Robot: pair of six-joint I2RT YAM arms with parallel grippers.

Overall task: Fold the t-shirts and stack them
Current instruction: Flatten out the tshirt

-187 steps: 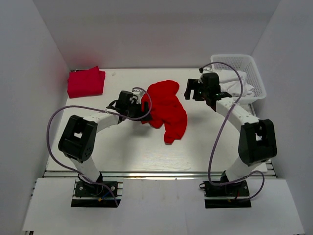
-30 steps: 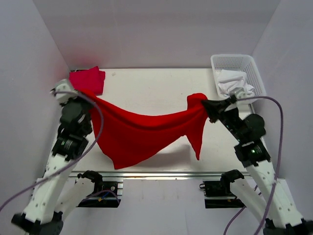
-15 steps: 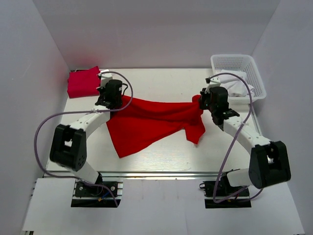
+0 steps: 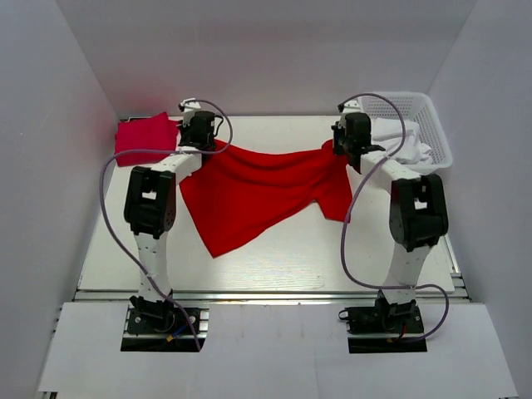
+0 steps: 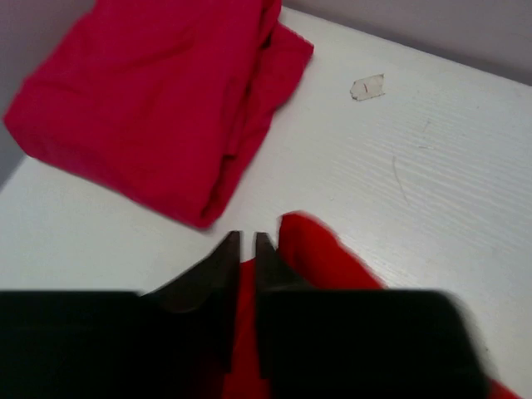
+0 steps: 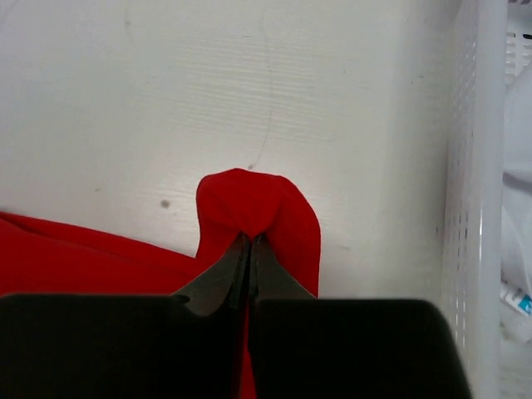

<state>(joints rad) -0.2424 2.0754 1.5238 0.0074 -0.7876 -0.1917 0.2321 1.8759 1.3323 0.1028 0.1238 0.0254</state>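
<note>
The bright red t-shirt (image 4: 258,195) lies spread across the middle of the table, its top edge stretched between the two grippers. My left gripper (image 4: 199,137) (image 5: 247,237) is at its far left corner, jaws slightly parted, with red cloth (image 5: 320,249) under and beside the fingers. My right gripper (image 4: 341,146) (image 6: 250,238) is shut on a raised fold of the red t-shirt (image 6: 249,199) at the far right corner. The pinkish crimson t-shirt (image 4: 145,139) (image 5: 158,100) sits folded at the far left, just beyond the left gripper.
A white mesh basket (image 4: 434,125) (image 6: 478,166) holding white cloth (image 4: 399,137) stands at the far right, close to the right gripper. A small tape scrap (image 5: 366,86) sticks to the table. White walls enclose the table on three sides.
Both grippers have carried the red shirt's top edge toward the far side of the table. The shirt now lies flatter. The left jaws have parted from shut.
</note>
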